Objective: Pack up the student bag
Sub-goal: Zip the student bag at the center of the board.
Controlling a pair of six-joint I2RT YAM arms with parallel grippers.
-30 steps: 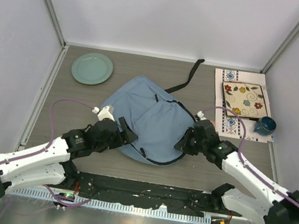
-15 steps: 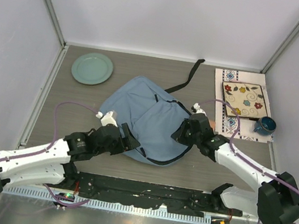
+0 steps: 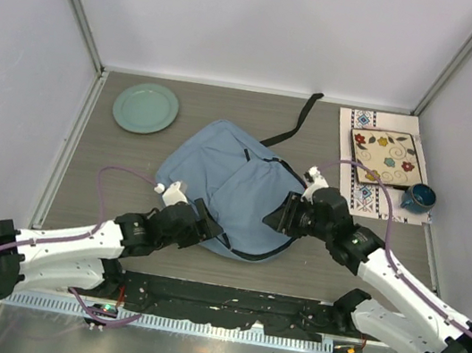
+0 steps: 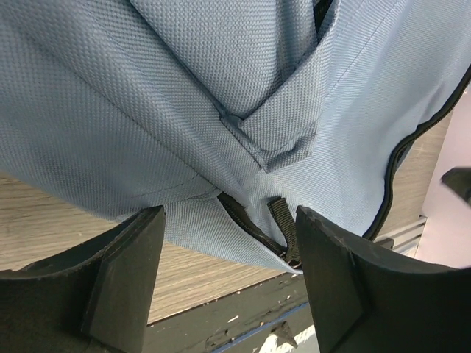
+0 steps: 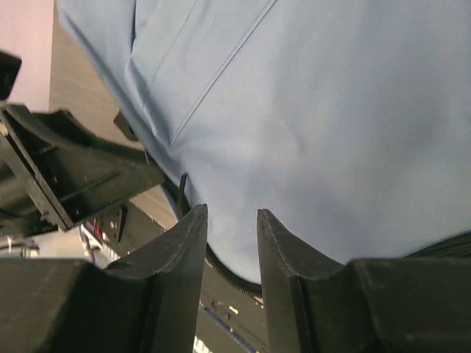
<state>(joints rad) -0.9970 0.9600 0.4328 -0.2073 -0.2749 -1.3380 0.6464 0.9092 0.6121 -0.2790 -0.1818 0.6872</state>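
The student bag (image 3: 234, 185) lies flat in the middle of the table, light blue-grey with a dark zipper line along its near edge. My left gripper (image 3: 206, 226) is at the bag's near left corner and stands open. In the left wrist view the bag (image 4: 221, 88) fills the frame, and its corner with a black zipper pull (image 4: 282, 224) sits between the wide jaws of the left gripper (image 4: 229, 220), untouched. My right gripper (image 3: 276, 218) is over the bag's near right edge. The right gripper (image 5: 232, 213) has its jaws slightly apart, with only bag fabric (image 5: 331, 110) beyond the gap.
A green plate (image 3: 145, 107) sits at the far left. At the far right a patterned mat (image 3: 355, 195) carries a floral square (image 3: 387, 156) and a blue mug (image 3: 417, 198). A black strap (image 3: 295, 119) trails behind the bag. A black rail (image 3: 224, 300) runs along the near edge.
The right gripper's jaws have parted, and it has shifted left along the bag's near right edge. The left gripper has crept right toward the bag's near corner.
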